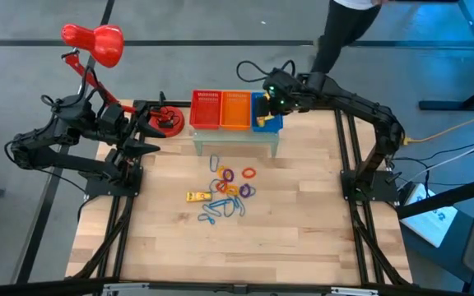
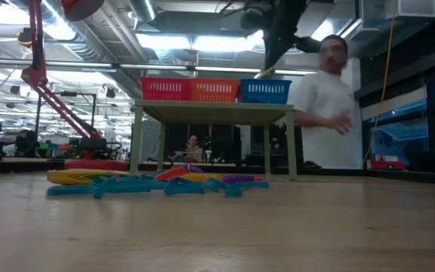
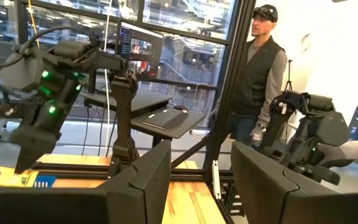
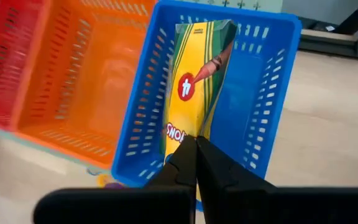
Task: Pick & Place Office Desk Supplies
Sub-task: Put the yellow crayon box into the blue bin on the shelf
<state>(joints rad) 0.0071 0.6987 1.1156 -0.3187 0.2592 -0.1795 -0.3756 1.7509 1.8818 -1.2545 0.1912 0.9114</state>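
My right gripper (image 4: 196, 140) is shut on a yellow packet with dark print (image 4: 194, 81), over the blue mesh basket (image 4: 278, 37). In the high view that gripper (image 1: 273, 97) is at the far side of the blue basket (image 1: 276, 125), with the packet (image 1: 262, 122) below it. Band loops, blue wiry loops (image 1: 229, 189) and another yellow packet (image 1: 197, 196) lie on the wooden table. My left gripper (image 1: 148, 138) waits at the table's far left, open and level, with nothing between its fingers (image 3: 201, 162). My right gripper pinches one end of the yellow packet (image 4: 191, 132) between its two shut fingers, slanting down from above. The packet reaches away from the fingers along its length, over the inside of the blue basket. Whether its far end touches the basket, I cannot tell.
The red (image 1: 206, 109), orange (image 1: 235, 111) and blue baskets stand in a row on a small pale-green stand (image 1: 237, 138) at the table's far middle. A red desk lamp (image 1: 93, 43) stands far left. A person (image 2: 327, 106) is behind the table.
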